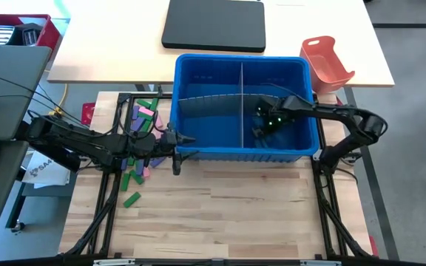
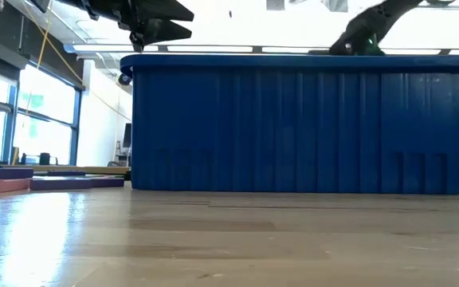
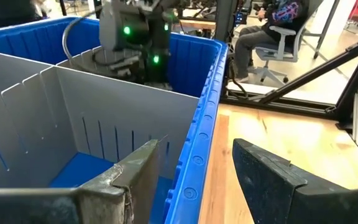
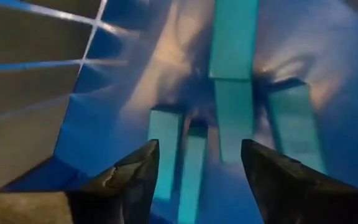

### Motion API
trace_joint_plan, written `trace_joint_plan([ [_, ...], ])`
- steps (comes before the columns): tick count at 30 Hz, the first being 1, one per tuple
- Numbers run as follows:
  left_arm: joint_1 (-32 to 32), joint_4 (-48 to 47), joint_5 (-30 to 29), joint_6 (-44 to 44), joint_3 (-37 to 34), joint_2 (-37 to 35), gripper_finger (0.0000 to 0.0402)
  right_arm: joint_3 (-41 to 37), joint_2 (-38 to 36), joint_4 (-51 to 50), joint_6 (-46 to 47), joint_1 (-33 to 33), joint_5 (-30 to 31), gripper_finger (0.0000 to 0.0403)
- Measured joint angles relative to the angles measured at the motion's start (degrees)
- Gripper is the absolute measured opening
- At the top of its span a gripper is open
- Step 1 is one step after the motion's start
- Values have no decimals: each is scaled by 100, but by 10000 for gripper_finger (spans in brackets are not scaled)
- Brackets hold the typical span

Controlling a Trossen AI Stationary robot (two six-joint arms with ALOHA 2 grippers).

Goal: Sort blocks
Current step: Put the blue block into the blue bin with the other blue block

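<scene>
Loose green, pink and purple blocks (image 1: 140, 118) lie on the wooden table left of the blue bin (image 1: 198, 74), some down to its near left corner (image 1: 133, 179). Several green blocks (image 4: 234, 118) lie flat on the floor of the bin's right compartment. My right gripper (image 4: 199, 152) hangs open just above them, pointing down, and shows in the high view inside that compartment (image 1: 263, 125). My left gripper (image 3: 197, 149) is open and nearly level over the bin's near left corner, a little above the rim (image 2: 178, 22). One finger is over the inside and one over the outside.
Grey divider sheets (image 1: 242, 96) split the bin into compartments. An orange-red tray (image 1: 328, 63) stands at its far right corner and a black flat case (image 1: 213, 26) lies on the far table. A seated person (image 3: 272, 31) shows beyond the table. Bare wood (image 1: 220, 214) lies near the front edge.
</scene>
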Motion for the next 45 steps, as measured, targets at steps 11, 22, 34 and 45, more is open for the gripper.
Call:
trace_joint_plan([
  [11, -25, -42, 0, -207, 0, 0, 197, 1712, -684, -1505, -188, 839, 1363, 228],
  [22, -87, -894, 218, -406, 364, -171, 197, 1336, -2455, -102, -137, 3009, 2612, 228],
  [34, 553, -6214, -955, -1048, 3023, -463, 197, 635, -2166, 2272, -935, 4515, 3235, 229],
  [45, 1261, -9974, -326, -3797, 3155, -431, 197, 633, -1701, 2259, -1001, 5058, 3678, 229],
])
